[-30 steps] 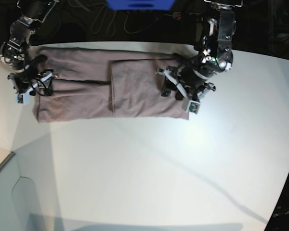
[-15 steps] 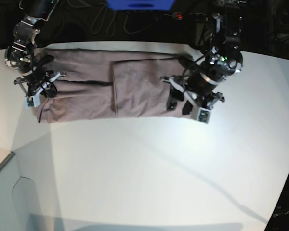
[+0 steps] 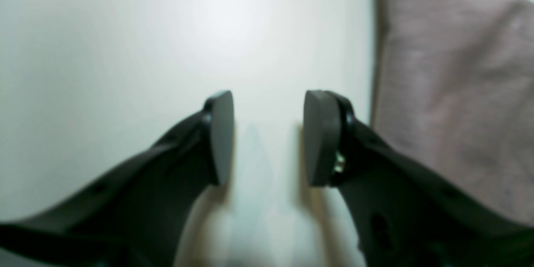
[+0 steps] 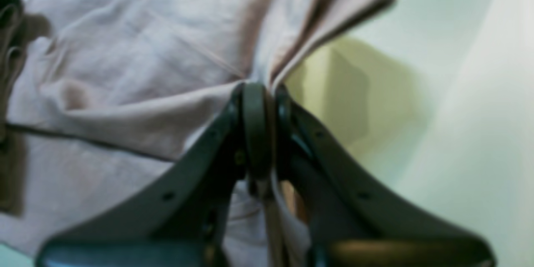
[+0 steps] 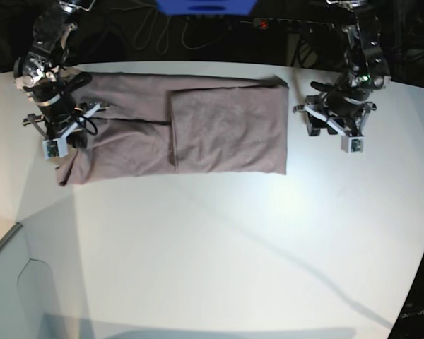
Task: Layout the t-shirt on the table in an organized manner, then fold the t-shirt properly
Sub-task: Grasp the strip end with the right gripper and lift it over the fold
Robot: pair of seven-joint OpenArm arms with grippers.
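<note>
In the left wrist view, the left gripper [image 3: 267, 137] stood partly open over bare table [image 3: 125, 50], holding nothing; the t-shirt [image 3: 450, 91] lay at three o'clock, just beside it.

In the right wrist view, the right gripper [image 4: 260, 129] was clamped on a bunched fold of the t-shirt [image 4: 125, 83], which spread toward nine o'clock.

In the base view, the t-shirt [image 5: 219, 127] lay folded toward twelve o'clock on the table [image 5: 233, 254], with the right gripper [image 5: 60, 138] at its nine o'clock end and the left gripper [image 5: 332, 127] off its three o'clock edge.
</note>
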